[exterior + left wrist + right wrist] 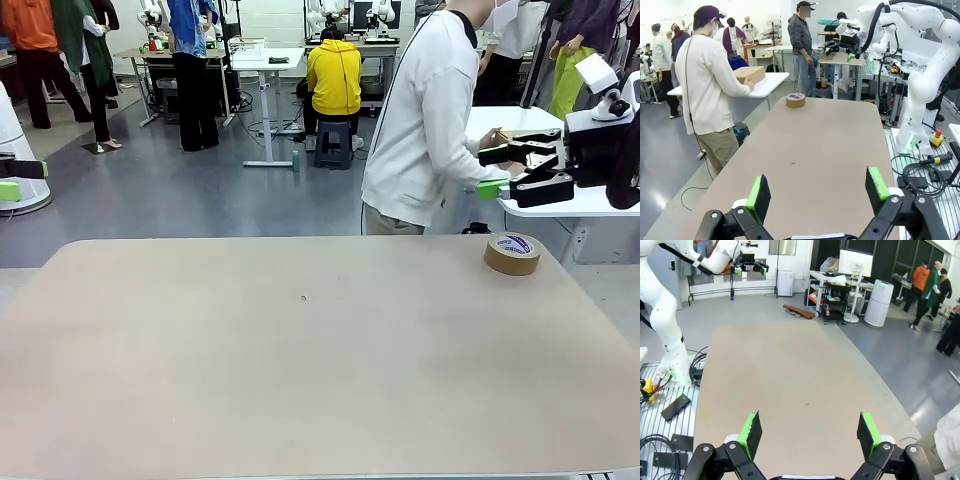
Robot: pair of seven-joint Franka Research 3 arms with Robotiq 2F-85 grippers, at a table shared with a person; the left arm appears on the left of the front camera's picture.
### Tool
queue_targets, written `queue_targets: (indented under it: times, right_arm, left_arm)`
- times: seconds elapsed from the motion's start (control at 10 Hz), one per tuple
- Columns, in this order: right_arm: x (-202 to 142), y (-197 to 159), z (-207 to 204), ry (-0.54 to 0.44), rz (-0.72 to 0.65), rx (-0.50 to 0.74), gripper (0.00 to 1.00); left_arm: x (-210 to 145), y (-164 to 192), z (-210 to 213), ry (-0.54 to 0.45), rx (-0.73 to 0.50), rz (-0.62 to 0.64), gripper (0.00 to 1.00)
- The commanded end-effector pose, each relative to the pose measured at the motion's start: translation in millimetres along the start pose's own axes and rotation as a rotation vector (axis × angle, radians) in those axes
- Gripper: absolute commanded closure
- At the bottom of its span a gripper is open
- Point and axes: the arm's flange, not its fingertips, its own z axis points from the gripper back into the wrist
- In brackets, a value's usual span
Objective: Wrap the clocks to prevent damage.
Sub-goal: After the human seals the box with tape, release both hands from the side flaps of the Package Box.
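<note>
Beige table [300,350], tape roll [513,253], person's hands hidden behind right claw [500,170]

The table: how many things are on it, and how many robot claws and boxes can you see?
Tape rolls on the table: 1, the tape
Open grippers: 2, the left gripper and the right gripper
Cardboard boxes: 1, the box, on the side table by the person
Total: 4
</note>
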Motion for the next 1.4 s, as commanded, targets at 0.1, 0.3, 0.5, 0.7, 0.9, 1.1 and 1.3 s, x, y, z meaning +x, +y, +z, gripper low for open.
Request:
queue_targets:
  times: [0.1, 0.3, 0.5, 0.7, 0.9, 1.1, 1.3]
  right_arm:
    - [0.4, -0.7, -0.6, -0.012, -0.001, -0.003, 0.00]
    - [0.4, -0.7, -0.6, -0.012, -0.001, -0.003, 0.00]
    - [0.4, -0.7, -0.6, -0.012, -0.001, -0.003, 0.00]
    - [0.4, -0.7, -0.6, -0.012, -0.001, -0.003, 0.00]
    - [0.4, -0.7, -0.6, -0.012, -0.001, -0.003, 0.00]
    - [0.4, -0.7, -0.6, -0.012, -0.001, -0.003, 0.00]
    - [0.4, -0.7, -0.6, -0.012, -0.001, -0.003, 0.00]
  left_arm:
    - [0.6, -2.4, 0.8, -0.002, 0.012, -0.010, 0.00]
    - [0.6, -2.4, 0.8, -0.002, 0.012, -0.010, 0.00]
    - [0.6, -2.4, 0.8, -0.002, 0.012, -0.010, 0.00]
    - [0.6, -2.4, 0.8, -0.002, 0.012, -0.010, 0.00]
    - [0.6, -2.4, 0.8, -0.002, 0.012, -0.010, 0.00]
    - [0.6, -2.4, 0.8, -0.002, 0.012, -0.010, 0.00]
    - [0.6, -2.4, 0.8, -0.002, 0.012, -0.010, 0.00]
